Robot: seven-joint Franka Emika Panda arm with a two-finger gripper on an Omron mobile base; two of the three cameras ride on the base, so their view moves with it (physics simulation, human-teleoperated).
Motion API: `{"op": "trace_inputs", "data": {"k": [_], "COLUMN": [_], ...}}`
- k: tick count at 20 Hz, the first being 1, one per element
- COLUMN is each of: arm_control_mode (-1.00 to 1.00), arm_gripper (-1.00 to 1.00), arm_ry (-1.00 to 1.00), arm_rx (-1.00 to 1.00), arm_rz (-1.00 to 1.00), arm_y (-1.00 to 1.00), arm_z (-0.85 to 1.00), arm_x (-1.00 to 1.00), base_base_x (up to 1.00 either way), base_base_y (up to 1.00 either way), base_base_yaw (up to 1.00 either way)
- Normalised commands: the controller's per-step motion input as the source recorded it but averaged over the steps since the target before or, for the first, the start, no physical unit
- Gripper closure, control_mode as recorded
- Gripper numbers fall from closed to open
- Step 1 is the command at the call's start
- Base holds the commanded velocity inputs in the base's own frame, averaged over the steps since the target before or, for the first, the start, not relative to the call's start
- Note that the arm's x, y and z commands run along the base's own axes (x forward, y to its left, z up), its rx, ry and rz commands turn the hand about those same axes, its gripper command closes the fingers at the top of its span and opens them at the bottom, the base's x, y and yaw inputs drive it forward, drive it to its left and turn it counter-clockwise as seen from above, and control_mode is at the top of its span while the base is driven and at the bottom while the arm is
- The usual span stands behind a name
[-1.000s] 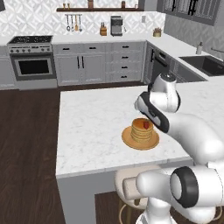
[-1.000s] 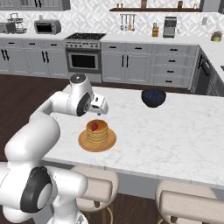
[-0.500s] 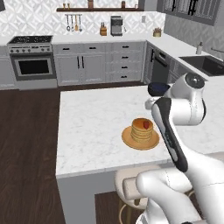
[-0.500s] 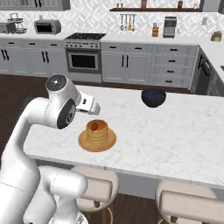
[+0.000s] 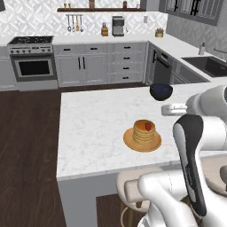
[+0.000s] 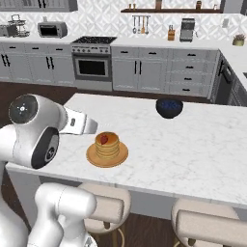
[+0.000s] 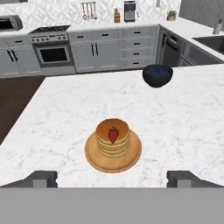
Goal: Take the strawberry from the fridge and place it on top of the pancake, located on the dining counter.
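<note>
So your strawberry (image 7: 113,134) is sitting right on top of the pancake (image 7: 113,139) stack, off-centre, toward the near edge of the top pancake. In the hand view it looks a bit longer than wide, long axis running roughly toward and away from the camera, lying flat rather than standing on end. The tip is the end nearer the camera. You can spot it as a red dot on the stack in the left base view (image 5: 148,126) and the right base view (image 6: 103,139) too.

The stack sits on its orange-tan plate (image 7: 93,155), which rests on the dining counter (image 7: 61,113), toward the near edge. The dark bowl (image 7: 157,75) is well apart from the plate, further back on the counter and off to the right in the hand view.

Your gripper (image 7: 113,178) has its jaws spread wide with nothing between them; the two finger tips (image 7: 43,178) sit far apart at the bottom of the hand view, with the plate between and beyond them. It's clear of the stack, not touching anything. In the right base view the hand reaches out just beside the plate on its left.
</note>
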Motion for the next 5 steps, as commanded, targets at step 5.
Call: {"op": "trace_inputs", "data": {"k": [5], "arm_control_mode": [-1.0], "arm_gripper": [-1.0], "arm_ry": [0.0], "arm_rx": [0.0], "arm_rz": [0.0], "arm_y": [0.02], "arm_z": [0.74], "arm_x": [-1.0], "base_base_x": [0.0], "base_base_y": [0.0], "base_base_yaw": [0.0]}}
